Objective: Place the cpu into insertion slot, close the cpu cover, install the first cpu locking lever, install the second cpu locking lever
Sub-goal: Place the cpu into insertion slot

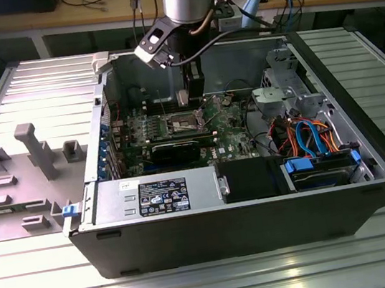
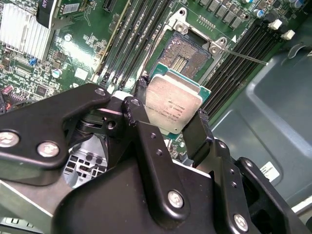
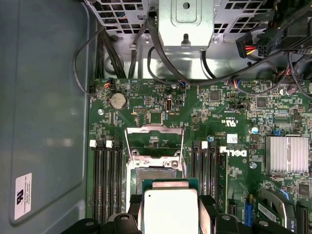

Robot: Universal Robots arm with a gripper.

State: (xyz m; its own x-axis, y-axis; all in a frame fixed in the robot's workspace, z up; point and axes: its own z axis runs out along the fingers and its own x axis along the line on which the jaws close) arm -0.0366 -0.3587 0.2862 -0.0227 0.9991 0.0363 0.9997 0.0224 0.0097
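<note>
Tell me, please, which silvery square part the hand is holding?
The cpu, smooth-topped, gripped by the hand near the insertion slot; the ribbed heatsink sits apart, untouched.

The exterior view looks down into the case (image 1: 227,233) from afar; both close wrist views share the insertion slot (image 3: 154,171) (image 2: 187,56).

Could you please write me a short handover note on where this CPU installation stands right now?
The gripper is shut on the cpu, hovering close over the insertion slot.
The slot is empty; the cpu cover stands open.
Done: cpu in hand at the socket.
Left: seating it, closing the cover, both levers; one lever sticks out unlatched.
</note>
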